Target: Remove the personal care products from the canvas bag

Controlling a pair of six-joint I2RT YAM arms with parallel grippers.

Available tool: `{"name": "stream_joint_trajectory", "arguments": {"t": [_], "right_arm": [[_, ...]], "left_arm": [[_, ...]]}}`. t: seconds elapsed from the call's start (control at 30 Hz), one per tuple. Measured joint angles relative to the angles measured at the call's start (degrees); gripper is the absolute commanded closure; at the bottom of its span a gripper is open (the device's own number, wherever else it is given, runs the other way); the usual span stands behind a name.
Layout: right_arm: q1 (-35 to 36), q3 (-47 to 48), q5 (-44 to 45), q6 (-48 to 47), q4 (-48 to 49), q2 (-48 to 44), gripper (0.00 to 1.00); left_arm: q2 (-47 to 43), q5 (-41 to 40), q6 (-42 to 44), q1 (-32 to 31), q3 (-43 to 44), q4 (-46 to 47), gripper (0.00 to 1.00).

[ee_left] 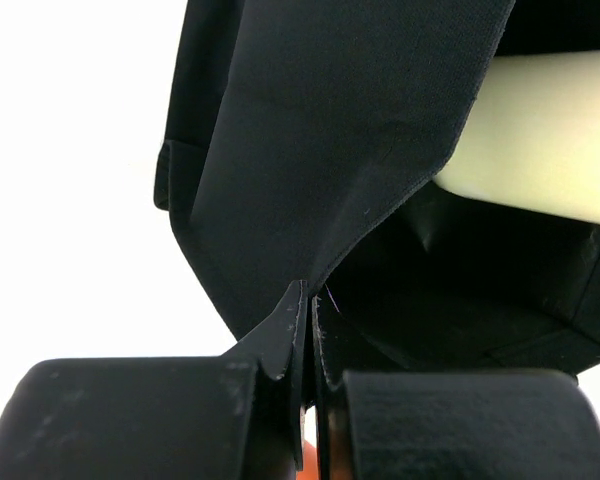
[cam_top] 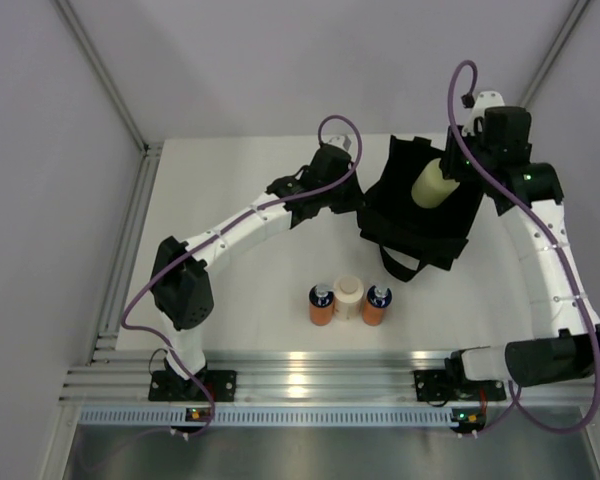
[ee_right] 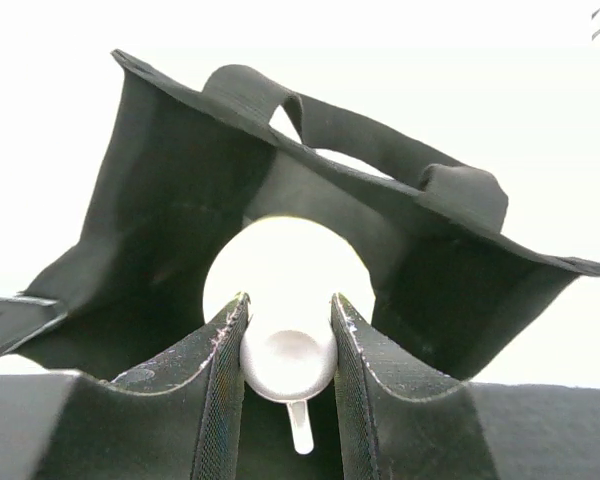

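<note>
The black canvas bag (cam_top: pixel 420 225) stands open at the back right of the table. My left gripper (cam_top: pixel 360 193) is shut on its left rim, the fabric edge pinched between the jaws (ee_left: pixel 310 300). My right gripper (cam_top: pixel 458 165) is shut on the white pump top (ee_right: pixel 288 355) of the yellow-green bottle (cam_top: pixel 432 183), which hangs tilted over the bag's mouth. Seen from the right wrist, the bottle's body (ee_right: pixel 285 265) points down into the bag (ee_right: pixel 160 230). It also shows pale (ee_left: pixel 550 140) in the left wrist view. Two orange bottles (cam_top: pixel 321 305) (cam_top: pixel 377 305) and a beige bottle (cam_top: pixel 347 296) stand on the table.
The three standing bottles form a tight row near the table's front edge, between the arm bases. A bag strap handle (cam_top: pixel 400 265) droops toward them. A metal rail (cam_top: pixel 300 375) runs along the near edge, and grey walls close in both sides.
</note>
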Motion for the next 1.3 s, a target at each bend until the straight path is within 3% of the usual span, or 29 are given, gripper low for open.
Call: {"name": "stream_joint_trajectory", "arguments": {"t": [0.83,1.3], "right_arm": [[1.14,14.47,-6.6,-0.42,-10.12,-8.87,1.0],[3.69,14.47,-20.92,-4.5,-10.88,-13.09,1.0]], "left_arm": [[0.02,-1.97,0.37,-0.11,1.16,-1.49,1.0],[0.04,-2.97,0.55,-0.11,2.05,-2.05,1.0]]}}
